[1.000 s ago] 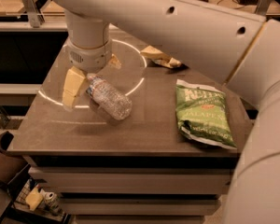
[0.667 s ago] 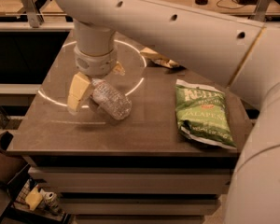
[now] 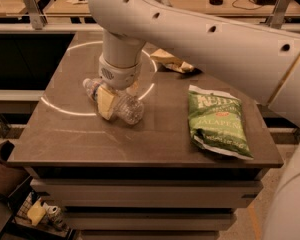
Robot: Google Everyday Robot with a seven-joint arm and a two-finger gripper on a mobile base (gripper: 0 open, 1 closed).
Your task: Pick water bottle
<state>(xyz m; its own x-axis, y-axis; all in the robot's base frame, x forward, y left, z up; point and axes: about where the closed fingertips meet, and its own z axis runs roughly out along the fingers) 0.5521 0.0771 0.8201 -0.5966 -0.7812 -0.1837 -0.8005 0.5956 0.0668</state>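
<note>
Gripper [image 3: 120, 97] at water bottle [image 3: 129, 110], green chip bag [image 3: 217, 125] well apart, crumpled wrapper [image 3: 171, 61] behind

"JALAPEÑO" on chip bag [image 3: 217, 126], right of gripper [image 3: 119, 97] at water bottle [image 3: 130, 110]

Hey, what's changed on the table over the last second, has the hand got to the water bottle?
The hand has slid right and toward the camera, from beside the water bottle's cap end to down over its middle. Whether it has taken hold cannot be told. The water bottle lies on its side but has turned a little, and the green chip bag and the table are unchanged.
</note>
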